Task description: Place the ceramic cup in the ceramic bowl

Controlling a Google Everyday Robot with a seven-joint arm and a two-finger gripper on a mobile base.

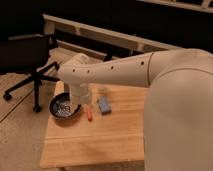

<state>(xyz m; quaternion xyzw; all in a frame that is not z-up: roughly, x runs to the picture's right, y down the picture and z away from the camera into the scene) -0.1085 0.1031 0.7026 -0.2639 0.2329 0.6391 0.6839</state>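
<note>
The black ceramic bowl with a white-speckled inside sits at the left end of the wooden table. My white arm reaches across from the right. Its end bends down to the gripper, which hangs right at the bowl's right rim. The ceramic cup does not show apart from the arm's pale end, so I cannot tell whether the gripper holds it.
A blue rectangular block and a small orange-red object lie just right of the bowl. A small clear object stands behind the block. A black office chair stands left of the table, with a dark shelf behind it.
</note>
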